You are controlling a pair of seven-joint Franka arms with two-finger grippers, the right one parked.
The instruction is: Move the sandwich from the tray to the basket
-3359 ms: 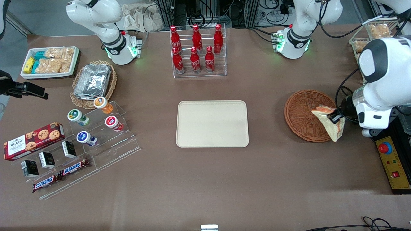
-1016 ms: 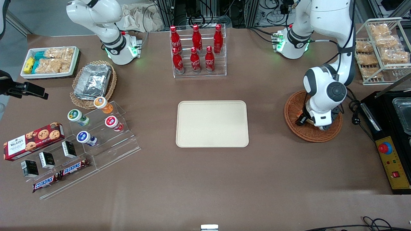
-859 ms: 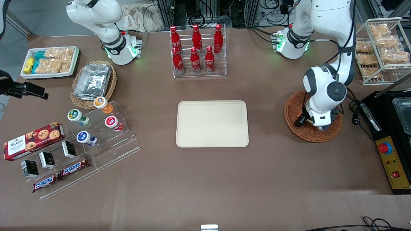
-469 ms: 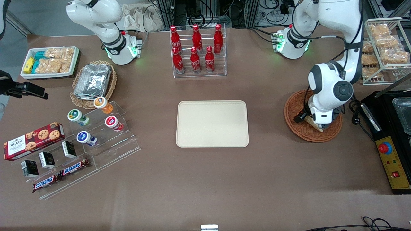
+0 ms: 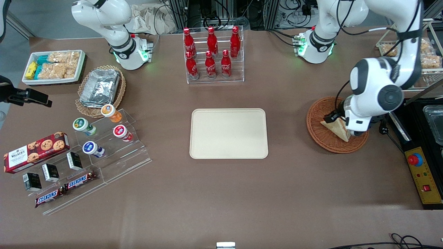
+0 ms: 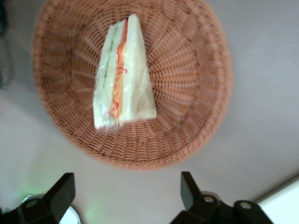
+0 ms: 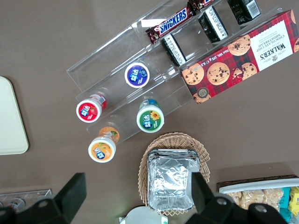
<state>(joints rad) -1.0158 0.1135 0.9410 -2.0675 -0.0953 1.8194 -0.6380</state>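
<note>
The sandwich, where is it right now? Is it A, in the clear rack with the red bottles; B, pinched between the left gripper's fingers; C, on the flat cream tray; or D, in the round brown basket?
D: the sandwich lies in the round brown basket, and the left gripper hovers above, fingers apart, with nothing held between them.

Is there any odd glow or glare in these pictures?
Left wrist view: greenish glow on the table near the open gripper, itself close to the basket holding the sandwich; front and right wrist views: bright glints on the foil package.
</note>
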